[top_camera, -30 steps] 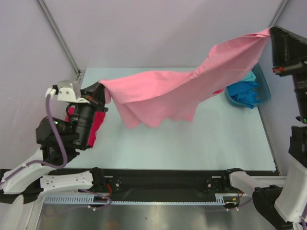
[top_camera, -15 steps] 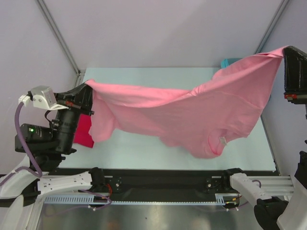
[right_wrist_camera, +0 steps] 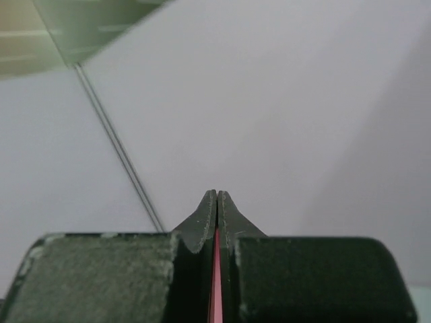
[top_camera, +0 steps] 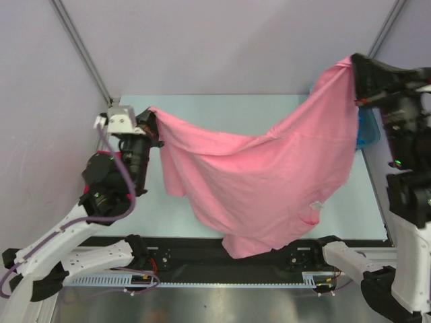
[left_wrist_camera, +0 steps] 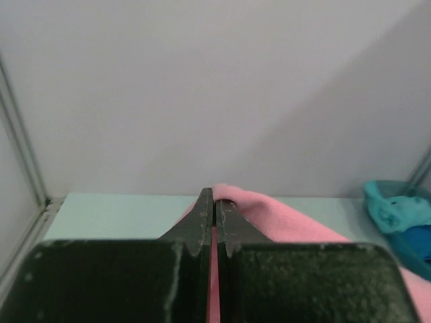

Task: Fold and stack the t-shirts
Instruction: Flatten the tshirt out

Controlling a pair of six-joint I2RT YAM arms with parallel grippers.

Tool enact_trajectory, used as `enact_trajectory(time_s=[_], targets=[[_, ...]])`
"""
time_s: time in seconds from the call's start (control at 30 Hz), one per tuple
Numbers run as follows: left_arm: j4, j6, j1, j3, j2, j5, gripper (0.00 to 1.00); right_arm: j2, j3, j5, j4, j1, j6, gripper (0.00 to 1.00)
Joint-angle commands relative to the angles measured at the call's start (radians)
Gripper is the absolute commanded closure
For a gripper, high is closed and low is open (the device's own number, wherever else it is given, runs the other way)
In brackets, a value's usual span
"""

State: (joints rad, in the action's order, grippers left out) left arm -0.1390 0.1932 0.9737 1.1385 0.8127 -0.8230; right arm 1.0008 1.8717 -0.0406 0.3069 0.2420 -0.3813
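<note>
I hold the light pink soft cloth t-shirt (top_camera: pixel 269 182) stretched in the air between my two arms, above the pale mint-green table (top_camera: pixel 202 104). My left gripper (top_camera: pixel 149 124) has its black fingers pressed together on one edge of the shirt at the far left of the table. In my left wrist view the left gripper (left_wrist_camera: pixel 214 195) shows no gap at all, and the pink cloth (left_wrist_camera: pixel 269 215) bulges out just past the tips and runs off to the right. My right gripper (top_camera: pixel 353 64) is raised higher, at the far right, and pinches the opposite edge. In the right wrist view the right gripper (right_wrist_camera: pixel 217 195) is clamped, with only a thin pink line of the shirt (right_wrist_camera: pixel 216 282) showing between the fingers (right_wrist_camera: pixel 202 222).

From these two pinched points the shirt sags in a broad curve. Its lowest fold hangs down over the near edge of the table and across the black rail (top_camera: pixel 202 252) there. A small white neck tag (top_camera: pixel 314 206) shows on the lower right part of the cloth.

Behind my left arm a bit of crimson-magenta cloth (top_camera: pixel 101 157) lies on the table, mostly hidden. At the far right stands a teal plastic tub (left_wrist_camera: pixel 370 196), partly covered by the shirt from above, holding turquoise cloth (left_wrist_camera: pixel 399 210) and blue cloth (left_wrist_camera: pixel 416 243).
</note>
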Motion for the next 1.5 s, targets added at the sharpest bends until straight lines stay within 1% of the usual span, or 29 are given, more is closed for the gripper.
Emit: enact_trajectory(time_s=[0.0,0.07,0.1,0.13,0.17,0.3,0.4,0.5,0.53,0.57,0.63,0.7,0.77,0.83,0.93,1.1,1.27,1.33,1.37,1.47], targets=[[0.047,-0.136,-0.143,-0.017,0.055,0.109,1.00,0.051,-0.126,0.032,-0.045,-0.041,-0.016,1.00],[0.058,-0.187,-0.199,-0.026,0.089,0.133,1.00,0.056,-0.216,-0.014,-0.074,-0.099,-0.054,1.00],[0.081,-0.211,-0.248,-0.020,0.135,0.154,1.00,0.064,-0.245,-0.068,-0.084,-0.133,-0.098,1.00],[0.088,-0.240,-0.269,-0.019,0.155,0.163,1.00,0.070,-0.275,-0.087,-0.118,-0.189,-0.122,1.00],[0.095,-0.254,-0.294,-0.014,0.178,0.179,1.00,0.071,-0.334,-0.096,-0.132,-0.207,-0.137,1.00],[0.105,-0.307,-0.404,-0.011,0.267,0.240,1.00,0.110,-0.436,-0.088,-0.189,-0.222,-0.154,1.00],[0.102,-0.319,-0.452,-0.011,0.339,0.272,1.00,0.142,-0.483,-0.084,-0.229,-0.230,-0.165,1.00],[0.081,-0.324,-0.478,-0.008,0.417,0.300,1.00,0.191,-0.548,-0.110,-0.345,-0.234,-0.175,1.00],[0.081,-0.324,-0.484,-0.002,0.440,0.301,0.99,0.232,-0.577,-0.125,-0.398,-0.234,-0.188,1.00],[0.081,-0.324,-0.487,0.010,0.488,0.309,0.99,0.260,-0.585,-0.133,-0.417,-0.234,-0.206,1.00],[0.072,-0.324,-0.495,0.018,0.528,0.317,0.96,0.309,-0.595,-0.160,-0.475,-0.234,-0.229,1.00],[0.052,-0.311,-0.495,0.035,0.586,0.308,0.92,0.381,-0.594,-0.159,-0.505,-0.222,-0.238,1.00],[0.044,-0.301,-0.500,0.061,0.626,0.292,0.91,0.459,-0.570,-0.160,-0.535,-0.211,-0.234,1.00],[0.038,-0.307,-0.510,0.076,0.677,0.271,0.88,0.515,-0.550,-0.174,-0.560,-0.204,-0.237,1.00],[0.003,-0.298,-0.514,0.105,0.741,0.237,0.87,0.614,-0.497,-0.188,-0.581,-0.195,-0.243,1.00],[-0.033,-0.272,-0.524,0.204,0.850,0.188,0.88,0.770,-0.387,-0.185,-0.592,-0.164,-0.225,1.00],[-0.054,-0.225,-0.532,0.318,0.956,0.125,0.90,0.886,-0.260,-0.171,-0.571,-0.145,-0.193,1.00],[-0.047,-0.233,-0.549,0.348,0.974,0.131,0.89,0.927,-0.192,-0.157,-0.540,-0.136,-0.177,1.00],[-0.030,-0.241,-0.553,0.378,0.993,0.139,0.87,0.937,-0.178,-0.151,-0.532,-0.132,-0.179,1.00],[-0.010,-0.245,-0.566,0.423,1.023,0.145,0.65,0.966,-0.154,-0.145,-0.537,-0.125,-0.182,1.00]])
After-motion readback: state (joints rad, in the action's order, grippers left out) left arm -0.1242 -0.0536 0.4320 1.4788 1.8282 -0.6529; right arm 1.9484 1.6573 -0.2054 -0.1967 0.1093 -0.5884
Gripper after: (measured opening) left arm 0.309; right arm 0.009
